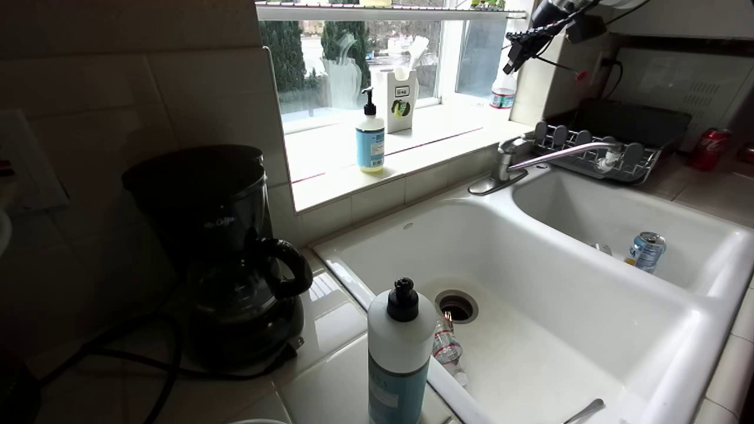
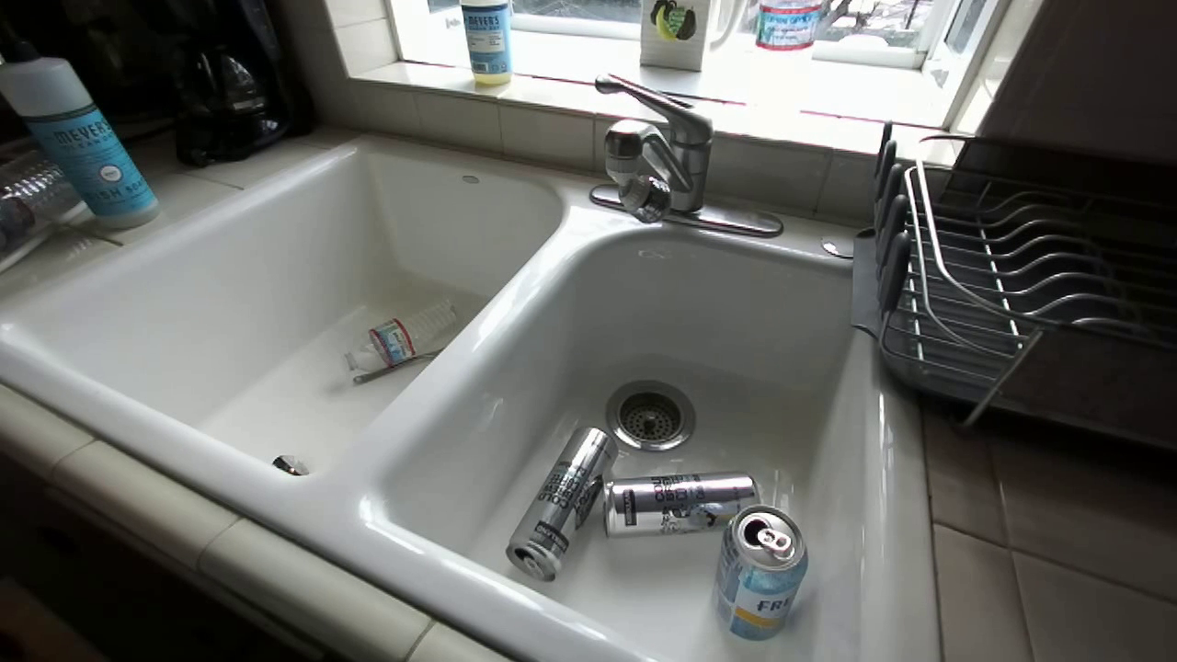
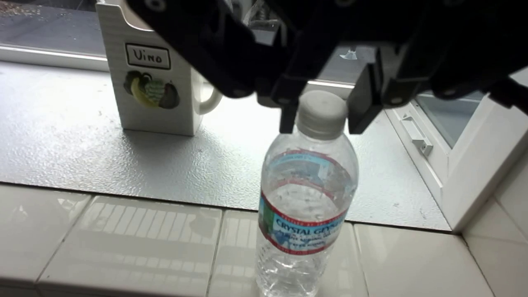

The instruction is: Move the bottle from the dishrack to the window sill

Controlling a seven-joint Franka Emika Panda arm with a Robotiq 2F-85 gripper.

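The clear bottle [image 3: 305,231] has a white cap and a red-and-blue label. My gripper [image 3: 321,123] is shut on its cap, one finger on each side, in the wrist view. The bottle stands about upright over the tiled front strip of the window sill [image 3: 62,140], near the sill's end. It also shows in both exterior views [image 1: 502,97] [image 2: 788,26]. I cannot tell whether its base touches the sill. The gripper [image 1: 510,66] comes from above in an exterior view. The dark dishrack [image 1: 589,154] sits beyond the sink and also shows closer [image 2: 993,267].
A white mug-handled container [image 3: 150,99] stands on the sill, with a blue-label pump bottle [image 1: 371,144] farther along. The window frame [image 3: 474,165] closes the sill's end. The faucet [image 2: 685,152] rises below. A crumpled bottle [image 2: 405,336] lies in the sink.
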